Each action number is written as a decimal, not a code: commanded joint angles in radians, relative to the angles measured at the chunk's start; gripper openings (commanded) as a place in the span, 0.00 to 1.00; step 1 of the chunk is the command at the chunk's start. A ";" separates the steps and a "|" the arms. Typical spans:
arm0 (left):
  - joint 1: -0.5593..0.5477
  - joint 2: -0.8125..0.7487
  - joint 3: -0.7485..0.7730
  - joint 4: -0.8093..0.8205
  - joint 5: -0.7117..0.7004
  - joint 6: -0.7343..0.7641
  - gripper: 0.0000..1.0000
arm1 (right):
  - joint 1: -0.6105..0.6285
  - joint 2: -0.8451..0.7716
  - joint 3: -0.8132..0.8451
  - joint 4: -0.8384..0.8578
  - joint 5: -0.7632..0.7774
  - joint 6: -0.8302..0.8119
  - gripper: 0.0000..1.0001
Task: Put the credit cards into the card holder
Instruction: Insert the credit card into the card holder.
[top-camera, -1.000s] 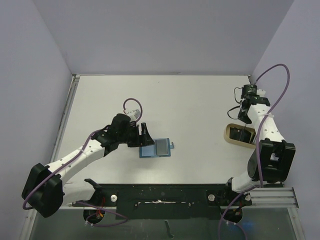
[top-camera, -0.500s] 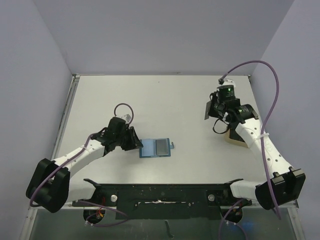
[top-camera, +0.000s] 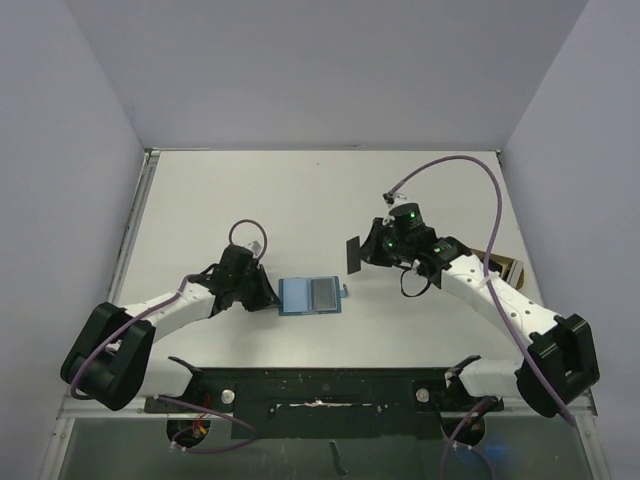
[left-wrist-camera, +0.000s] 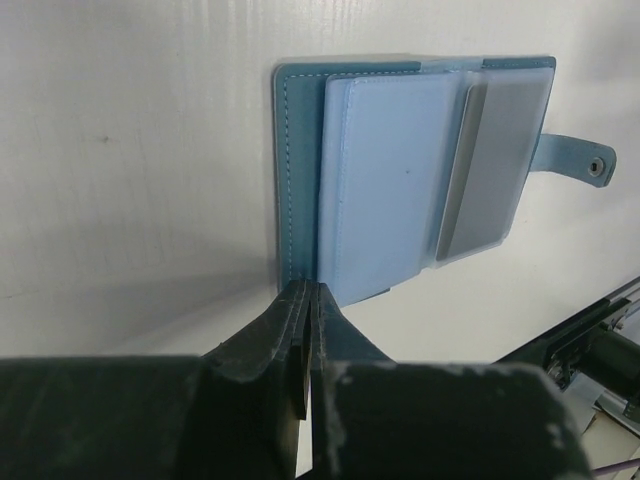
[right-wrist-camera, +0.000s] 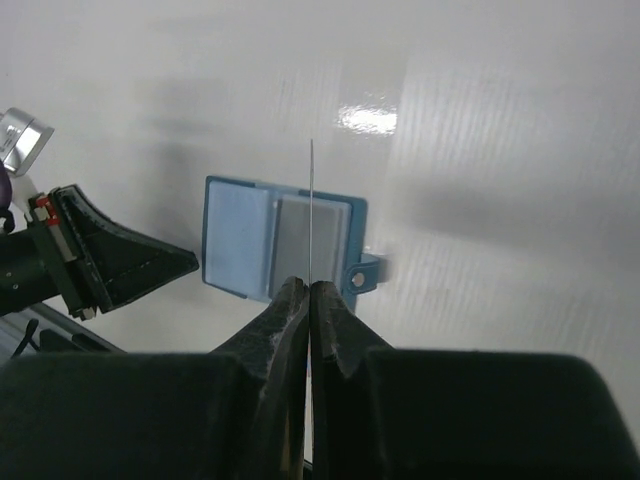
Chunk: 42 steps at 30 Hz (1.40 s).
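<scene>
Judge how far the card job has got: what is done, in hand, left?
Done: the holder lies open, left fingers shut at its edge. In hand: right fingers pinch a card, not yet at the holder. Left: slide that card into a slot; whether the grey slot already holds one is unclear.

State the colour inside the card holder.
Card holder: light blue inside, teal edge; best in left wrist view.

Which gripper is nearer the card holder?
Left. The left gripper, shut, meets the card holder at its left edge; the right gripper holds a card clear of its right side.
</scene>
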 joint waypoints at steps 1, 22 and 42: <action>0.005 0.021 -0.008 0.082 0.011 -0.004 0.00 | 0.069 0.054 -0.022 0.192 -0.086 0.058 0.01; 0.004 0.059 -0.046 0.126 0.031 -0.011 0.00 | 0.174 0.350 -0.083 0.369 -0.182 0.098 0.02; 0.004 0.049 -0.056 0.126 0.039 -0.006 0.00 | 0.162 0.446 -0.130 0.412 -0.218 0.081 0.10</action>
